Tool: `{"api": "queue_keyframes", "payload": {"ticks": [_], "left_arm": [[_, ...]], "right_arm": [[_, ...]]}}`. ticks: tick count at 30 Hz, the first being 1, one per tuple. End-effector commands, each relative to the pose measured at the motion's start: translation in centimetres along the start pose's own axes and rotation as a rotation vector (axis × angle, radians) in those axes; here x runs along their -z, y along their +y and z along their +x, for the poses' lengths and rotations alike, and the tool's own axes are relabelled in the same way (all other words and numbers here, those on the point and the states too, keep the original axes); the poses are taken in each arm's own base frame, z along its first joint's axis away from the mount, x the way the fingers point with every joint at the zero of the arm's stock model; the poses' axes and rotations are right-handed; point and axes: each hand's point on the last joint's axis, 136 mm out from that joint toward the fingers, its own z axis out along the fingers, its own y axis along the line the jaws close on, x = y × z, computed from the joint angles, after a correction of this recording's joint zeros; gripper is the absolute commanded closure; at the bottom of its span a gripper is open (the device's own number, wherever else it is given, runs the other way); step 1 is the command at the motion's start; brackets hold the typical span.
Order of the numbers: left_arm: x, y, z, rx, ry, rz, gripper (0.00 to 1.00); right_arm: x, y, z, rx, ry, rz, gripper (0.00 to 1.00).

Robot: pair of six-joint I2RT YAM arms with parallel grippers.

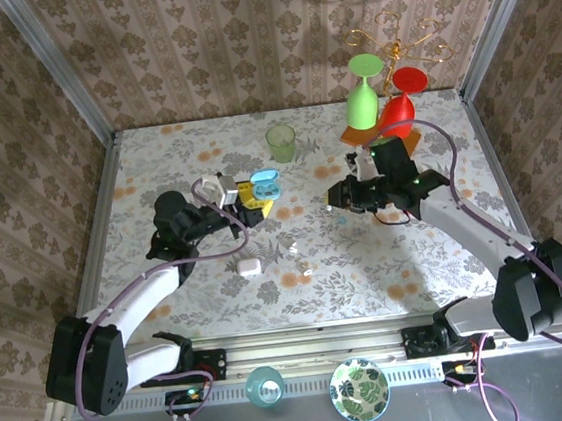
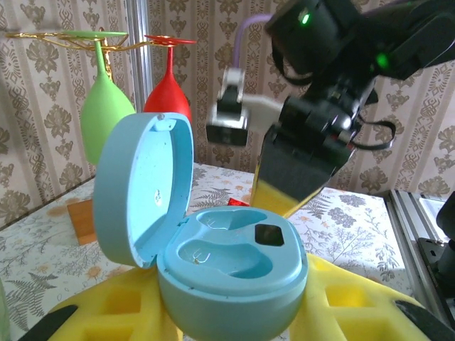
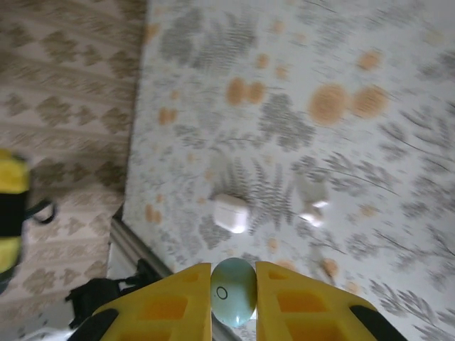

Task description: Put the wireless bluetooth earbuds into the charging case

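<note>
My left gripper [image 2: 229, 302] is shut on the base of an open pale blue charging case [image 2: 234, 259]. Its lid [image 2: 146, 188] is swung up to the left, and both sockets are empty. In the top view this case [image 1: 265, 183] is held above the table's middle left. My right gripper [image 3: 233, 288] is shut on a pale blue earbud [image 3: 233, 293], pinched between its yellow fingers. In the top view the right gripper [image 1: 339, 198] hangs a short way right of the case. In the left wrist view its yellow fingers [image 2: 288, 177] hang just behind the case.
A shut white case [image 1: 249, 266] and two small white earbuds [image 1: 306, 266] lie on the table in front of the arms. In the right wrist view the white case [image 3: 231, 212] and blurred white earbuds [image 3: 313, 204] lie below. A green cup [image 1: 281, 142] stands at the back. Green [image 1: 361, 99] and red [image 1: 400, 107] wine glasses hang from a rack.
</note>
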Motion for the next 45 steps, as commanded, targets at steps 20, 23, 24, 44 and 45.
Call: {"api": "queue_keyframes", "payload": {"ticks": [20, 23, 24, 44, 45], "left_arm": [[-2.0, -2.8, -1.2, 0.019, -0.013, 0.172, 0.74], [-2.0, -2.9, -1.3, 0.015, -0.017, 0.174, 0.74], [-2.1, -2.8, -1.3, 0.014, -0.019, 0.173, 0.74], [-2.2, -2.7, -1.9, -0.005, -0.034, 0.167, 0.74], [-2.2, -2.7, -1.9, -0.005, -0.033, 0.166, 0.74]], "right_arm": [[2.2, 14.0, -0.7, 0.529, -0.041, -0.264, 0.83], [2.0, 13.8, -0.7, 0.525, -0.037, -0.256, 0.83], [2.0, 13.6, -0.6, 0.524, -0.035, -0.252, 0.83], [0.0, 11.6, 0.3, 0.475, 0.029, -0.220, 0.84], [0.0, 11.6, 0.3, 0.474, 0.030, -0.221, 0.84]]}}
